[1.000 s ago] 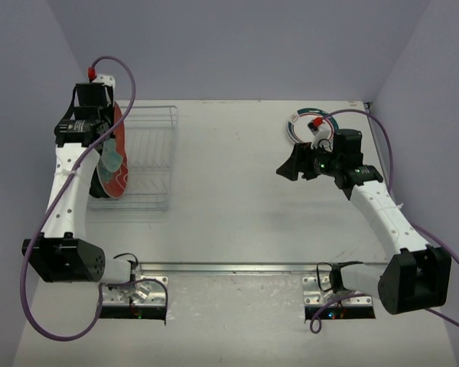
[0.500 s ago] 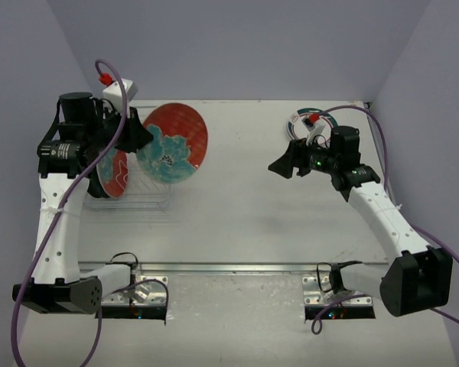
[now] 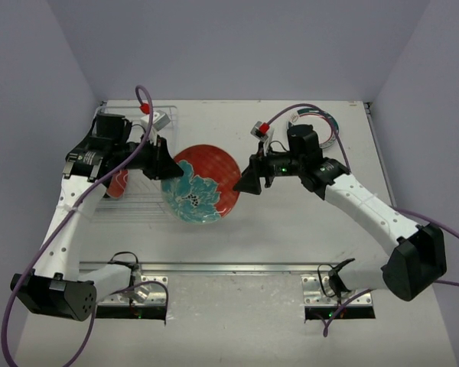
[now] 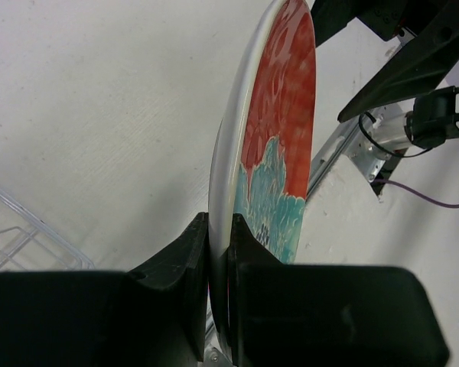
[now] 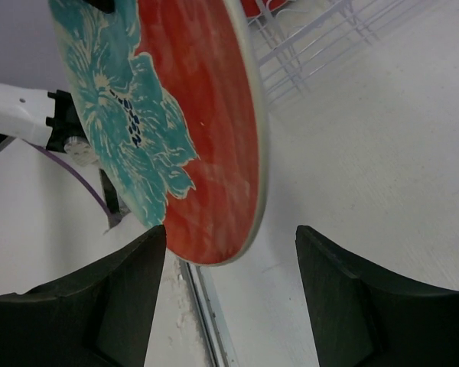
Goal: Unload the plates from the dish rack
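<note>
A red plate with a teal flower (image 3: 201,183) hangs on edge above the middle of the table, and my left gripper (image 3: 165,160) is shut on its left rim. The left wrist view shows this plate (image 4: 279,130) edge-on, its white rim pinched between my left gripper's (image 4: 219,237) black fingers. My right gripper (image 3: 249,179) is open at the plate's right rim. In the right wrist view the plate's (image 5: 183,115) lower rim sits between the spread fingertips of my right gripper (image 5: 229,229), touching neither. The wire dish rack (image 3: 134,200) stands at the left with another red plate (image 3: 116,183) in it.
Partly hidden behind my right arm, a few plates (image 3: 327,122) lie stacked at the back right. A metal rail (image 3: 237,267) runs along the near edge between the arm bases. The rack's wires (image 5: 314,38) show at the top right of the right wrist view.
My left arm has lifted the red flower plate out of the rack and swung it right, to the table's middle. My right arm has moved left, up to the plate's rim.
</note>
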`<state>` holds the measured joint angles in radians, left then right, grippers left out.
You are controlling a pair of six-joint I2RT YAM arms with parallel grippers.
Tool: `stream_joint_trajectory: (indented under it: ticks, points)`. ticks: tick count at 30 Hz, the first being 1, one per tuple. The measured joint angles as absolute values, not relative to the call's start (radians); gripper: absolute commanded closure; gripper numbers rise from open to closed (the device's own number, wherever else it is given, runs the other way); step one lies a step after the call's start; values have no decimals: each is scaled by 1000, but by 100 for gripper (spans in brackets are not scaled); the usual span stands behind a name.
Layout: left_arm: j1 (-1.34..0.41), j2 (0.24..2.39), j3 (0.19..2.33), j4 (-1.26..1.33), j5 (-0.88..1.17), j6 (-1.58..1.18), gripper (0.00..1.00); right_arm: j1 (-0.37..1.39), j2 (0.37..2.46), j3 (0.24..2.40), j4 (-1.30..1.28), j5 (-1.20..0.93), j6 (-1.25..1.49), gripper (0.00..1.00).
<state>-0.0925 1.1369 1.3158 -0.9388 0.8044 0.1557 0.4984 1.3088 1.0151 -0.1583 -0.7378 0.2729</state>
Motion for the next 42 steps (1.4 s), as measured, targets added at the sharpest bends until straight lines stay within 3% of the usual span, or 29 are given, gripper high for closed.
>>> stream_joint_trajectory:
  ticks: [4,8,12,13,15,17,20,21,34,42]
  points:
    - [-107,1131,1294,-940,803,173,100,540,1356,1046,-180,-757,261,40]
    - [-116,1131,1286,-943,806,188,100,551,1418,1086,-196,-773,273,54]
    - [-117,1131,1286,-946,809,205,100,552,1466,1104,-201,-793,297,96]
    - [-117,1131,1286,-946,807,209,95,552,1472,1105,-205,-806,309,100]
    - [-117,1131,1285,-945,808,220,72,551,1478,1107,-214,-841,320,100]
    - [-116,1131,1285,-942,808,216,36,547,1480,1107,-217,-862,333,100]
    - [-117,1131,1287,-925,806,207,5,524,1483,1098,-227,-881,374,100]
    - [-117,1131,1289,-918,806,203,0,511,1484,1090,-235,-882,391,100]
    - [-118,1120,1291,-790,586,129,0,-153,1463,866,-313,-842,459,100]
    - [-118,1120,1291,-744,495,78,0,-304,1487,864,-360,-826,413,100]
